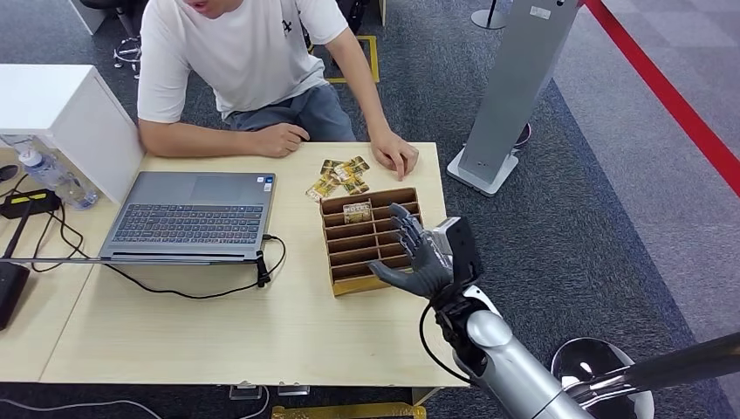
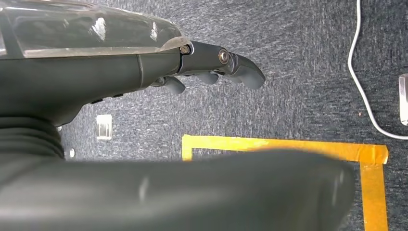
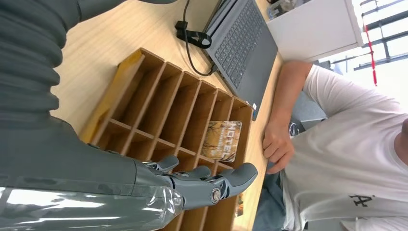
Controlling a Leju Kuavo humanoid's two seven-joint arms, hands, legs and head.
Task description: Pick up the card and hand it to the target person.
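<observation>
The right hand (image 1: 417, 255) hovers over the right side of the wooden rack (image 1: 345, 254) on the table (image 1: 218, 332), fingers spread and slightly bent, thumb stuck out toward the near rows, holding nothing; that posture suits a reach, not a grip, so the pick looks not yet made. The card (image 1: 356, 212) stands in the rack's second-farthest row, on the person's side, its printed face showing in the right wrist view (image 3: 222, 140); the fingertips (image 3: 243, 174) lie near it but apart from it. Standing the card on edge in a slot leaves its top rim free to be pinched, which is likely why the rack is used at all. A few more cards (image 1: 340, 176) lie flat in a loose cluster on the table just beyond the rack, next to the person's hand (image 1: 394, 157), which rests there, fingers down, close enough to receive. The person (image 1: 244, 61) sits across the table, the other forearm laid along the edge. A laptop (image 1: 188, 214) sits open to the left, well clear of the reach. The left hand (image 2: 211, 65) hangs over carpet, fingers loosely extended and empty, idle since one hand should do.
</observation>
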